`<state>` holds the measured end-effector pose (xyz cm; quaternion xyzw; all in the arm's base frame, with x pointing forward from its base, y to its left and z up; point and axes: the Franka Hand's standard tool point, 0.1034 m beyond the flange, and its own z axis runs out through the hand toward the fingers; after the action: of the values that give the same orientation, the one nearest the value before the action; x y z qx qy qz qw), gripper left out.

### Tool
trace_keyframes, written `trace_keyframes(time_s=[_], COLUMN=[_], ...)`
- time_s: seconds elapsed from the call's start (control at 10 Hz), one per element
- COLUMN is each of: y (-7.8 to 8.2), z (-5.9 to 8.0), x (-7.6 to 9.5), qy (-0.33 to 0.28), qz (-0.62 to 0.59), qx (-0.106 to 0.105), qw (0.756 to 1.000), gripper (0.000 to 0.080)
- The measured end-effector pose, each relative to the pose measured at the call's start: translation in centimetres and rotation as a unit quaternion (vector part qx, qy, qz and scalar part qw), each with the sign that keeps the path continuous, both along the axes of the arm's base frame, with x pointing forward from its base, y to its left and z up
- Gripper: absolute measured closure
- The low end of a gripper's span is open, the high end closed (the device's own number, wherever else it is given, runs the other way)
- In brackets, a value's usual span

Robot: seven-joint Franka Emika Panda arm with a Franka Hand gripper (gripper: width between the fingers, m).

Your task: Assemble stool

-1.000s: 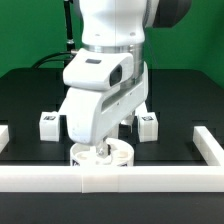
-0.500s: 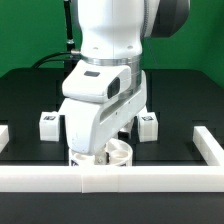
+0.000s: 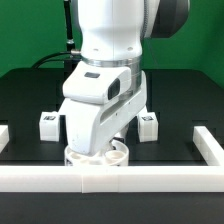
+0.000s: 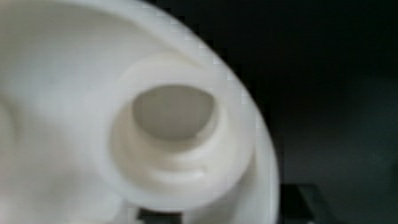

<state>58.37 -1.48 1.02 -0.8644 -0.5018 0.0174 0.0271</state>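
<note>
Dropped lower over seat (image 3: 119, 154), found against front rail (image 3: 110, 181). Saw socket (image 4: 173, 110) up close in wrist view. Could not tell finger spread on gripper (image 3: 97, 148), hidden under hand. Judged seat grasp starting; noted legs (image 3: 47, 124) untouched behind.

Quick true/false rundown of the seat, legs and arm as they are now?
The seat lies by the near rail. True.
The arm is parked away from the seat. False: it reaches down right over it.
Beside the arm stand a leg on the exterior view's left and a second leg on its right. True.
The socket in the wrist view holds a leg. False: it is empty.
</note>
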Motion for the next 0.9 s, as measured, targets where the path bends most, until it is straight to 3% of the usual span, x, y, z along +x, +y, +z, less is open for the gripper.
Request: trace_keyframes(time_s=[0.2, 0.9], y=[-0.13, 0.25], z=[-0.03, 0.03], x=[-0.58, -0.78], qy=[0.011, 0.015], qz=[-0.004, 0.005], qx=[-0.001, -0.003], qw=[1.0, 1.0], gripper=[0.0731, 0.0738])
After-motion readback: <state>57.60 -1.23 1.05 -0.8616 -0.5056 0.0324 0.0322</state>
